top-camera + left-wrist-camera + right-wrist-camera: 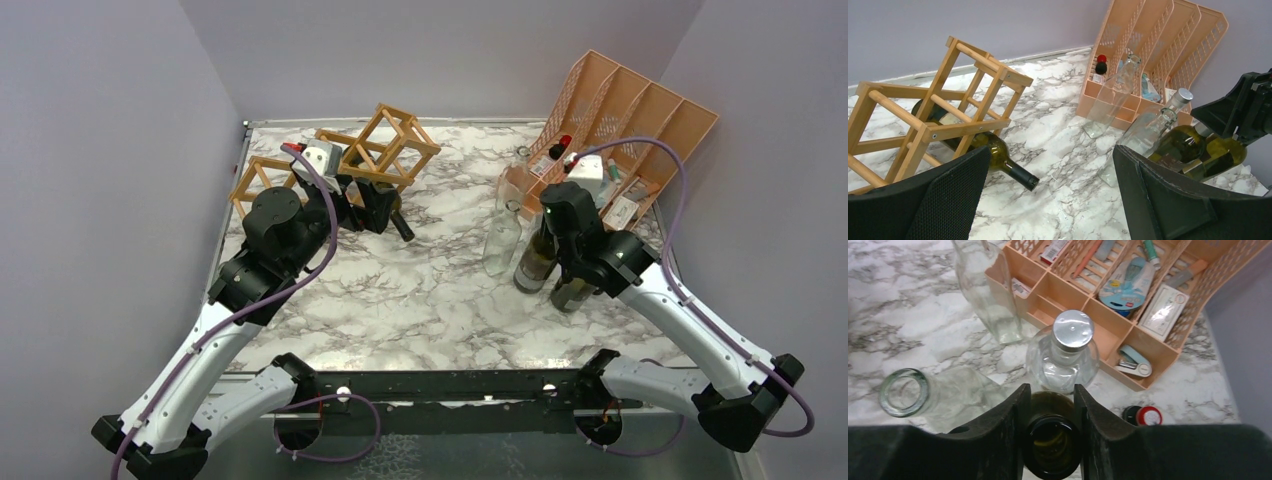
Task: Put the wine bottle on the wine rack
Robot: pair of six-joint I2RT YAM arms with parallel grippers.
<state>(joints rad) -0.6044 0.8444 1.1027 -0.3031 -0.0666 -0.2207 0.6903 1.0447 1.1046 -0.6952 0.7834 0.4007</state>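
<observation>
- Right gripper [1051, 402]: clamped on the neck of an upright dark green wine bottle [1050, 445], one finger flat against each side. Only the open mouth shows in the wrist view; the body is hidden below the fingers.
- From above, that bottle stands on the bench [420, 290] at the right, well apart from the wine rack [385, 150]. The arm covers its top.
- Left gripper [1050, 160]: spread wide, nothing in it, just in front of the rack.
- Rack sits at left rear. Another dark bottle [993, 150] lies in a lower cell, neck poking out.
- Clear bottles [1063, 355] crowd the held one.
- A second green bottle [572, 292] is half hidden under the right arm.
- Peach organizer [1220, 277] stands behind, cut off at the frame edge. Most of its contents are small.
</observation>
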